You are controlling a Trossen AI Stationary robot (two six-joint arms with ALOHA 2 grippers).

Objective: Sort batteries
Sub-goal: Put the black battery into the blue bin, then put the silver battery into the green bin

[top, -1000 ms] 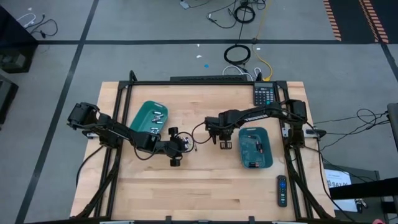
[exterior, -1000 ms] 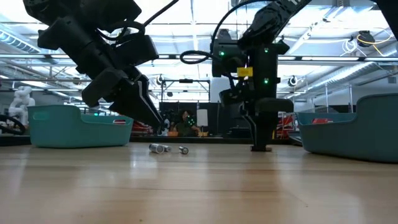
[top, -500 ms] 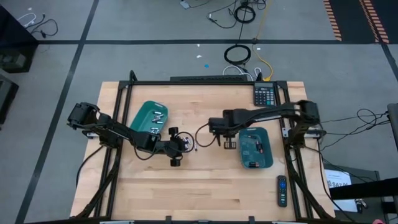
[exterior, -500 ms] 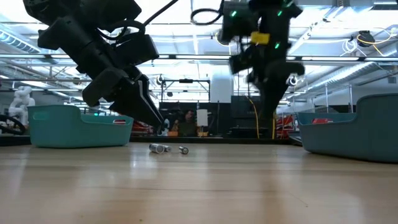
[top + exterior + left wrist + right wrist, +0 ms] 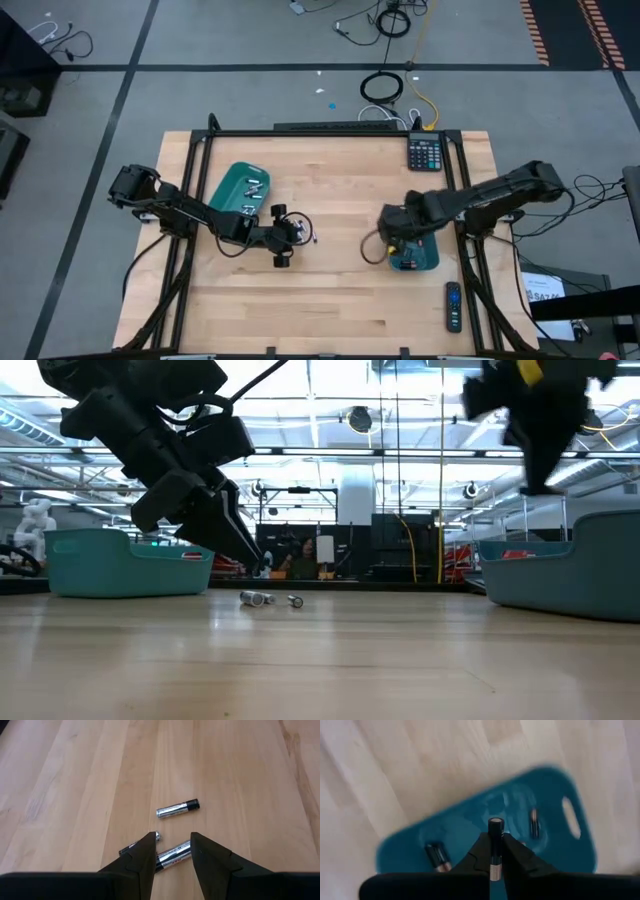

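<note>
My right gripper (image 5: 492,851) is clamped on 1 battery (image 5: 494,847) above the right tray (image 5: 555,790); I'd release low. Left gripper (image 5: 171,851) hangs apart.

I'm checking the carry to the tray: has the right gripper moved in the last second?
Yes. The right gripper, shut on a battery, went from the table's middle toward the right teal tray and is now over it.

high: table (image 5: 330,290) seen from overhead | low: viewed level across it | wrists: aimed closely downward
</note>
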